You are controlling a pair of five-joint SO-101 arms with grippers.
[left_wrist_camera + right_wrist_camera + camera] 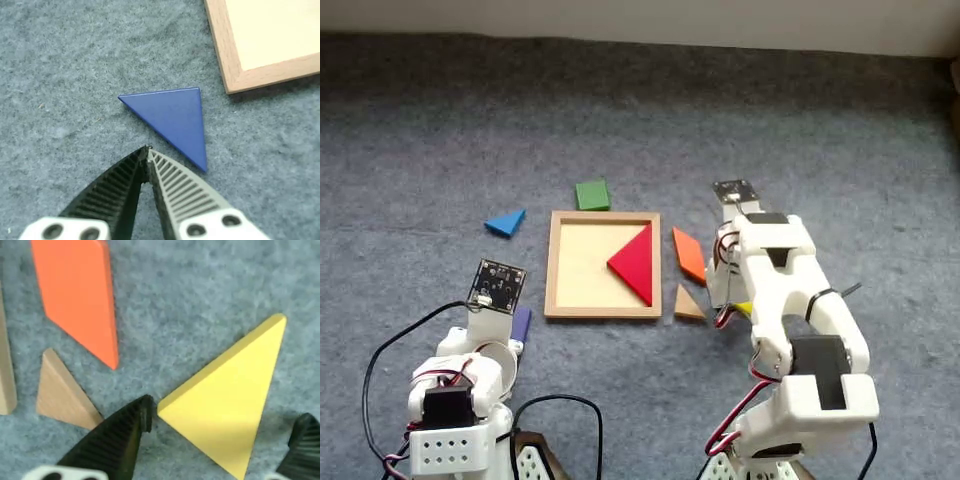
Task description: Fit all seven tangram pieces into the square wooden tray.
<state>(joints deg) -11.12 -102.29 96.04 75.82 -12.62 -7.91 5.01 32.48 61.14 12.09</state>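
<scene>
One of the seven pieces is seated: the large red wooden triangle [636,262] lies flat inside the square wooden tray [552,290], against its right-hand side as the high view shows it. Six pieces lie outside the tray on the grey felt table cover [440,130]:

- green wooden square [591,195], just beyond the far rim;
- small light-blue triangle [506,223], near the far left corner;
- orange parallelogram [689,255] and small tan wooden triangle [688,303], just beside the right rim;
- yellow wooden triangle [225,390], next to the tan one and on the side away from the tray;
- dark blue wooden triangle [172,122], near the tray's near left corner.

Right gripper [223,415]: claw spread, straddling the yellow wooden triangle. One finger sits at a corner of the piece and the other stands apart from the opposite edge. Nothing is pinched.

Left gripper [146,152]: claw pressed together and empty, tips just beside the long edge of the dark blue wooden triangle.

Step in hand, as judged: pick-up of the yellow wooden triangle by the right arm. The next move calls for closing the claw squarely across the piece and lifting it clear. The piece should pass above the orange parallelogram and the tan triangle without touching them, then be set flat in the free area of the tray. The left claw must spread before it can take the dark blue piece.
</scene>
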